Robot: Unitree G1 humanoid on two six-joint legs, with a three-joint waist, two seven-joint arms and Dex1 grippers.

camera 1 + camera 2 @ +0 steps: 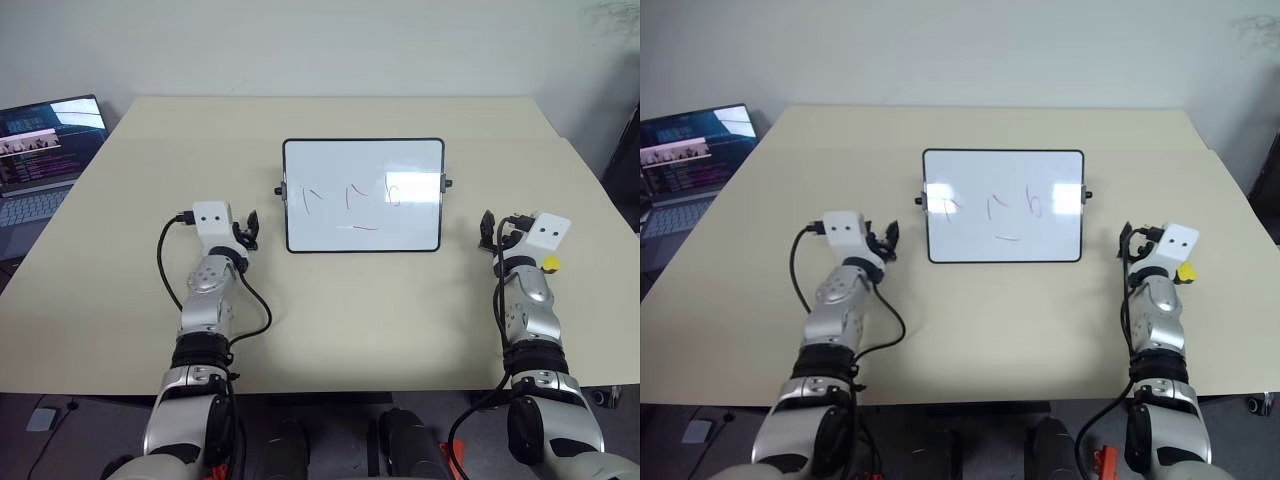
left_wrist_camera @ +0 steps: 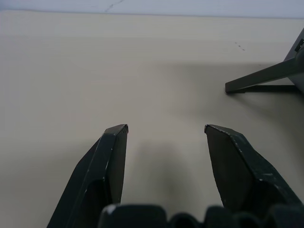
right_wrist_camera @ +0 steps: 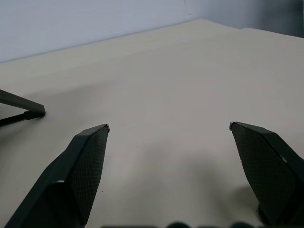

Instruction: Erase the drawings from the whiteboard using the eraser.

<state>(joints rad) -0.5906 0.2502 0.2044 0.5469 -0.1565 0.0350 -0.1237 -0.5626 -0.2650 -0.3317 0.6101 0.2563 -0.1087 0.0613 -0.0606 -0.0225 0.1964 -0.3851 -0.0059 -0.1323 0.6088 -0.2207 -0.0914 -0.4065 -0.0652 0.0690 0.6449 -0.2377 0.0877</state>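
The whiteboard (image 1: 363,195) is propped up in the middle of the worktop (image 1: 330,310) on thin black legs, leaning back so that its face can be reached from the front. The drawings (image 1: 350,202), a few thin reddish strokes with a short underline, are not yet erased.

The eraser (image 1: 550,264), a small yellow block, is seen just beside the right wrist, on its outer side, near the right edge of the worktop. Whether it lies on the worktop or touches the arm cannot be told.

The left tool (image 2: 166,129) is held released, with nothing between its fingers, just left of the board. The right tool (image 3: 169,126) is spread wide and empty too, just right of the board. Both point forward over bare worktop, probably as a waiting pose.

The eraser is judged to be the first thing to be grasped, most likely by the right tool. A laptop (image 1: 40,160) stands open at the far left.
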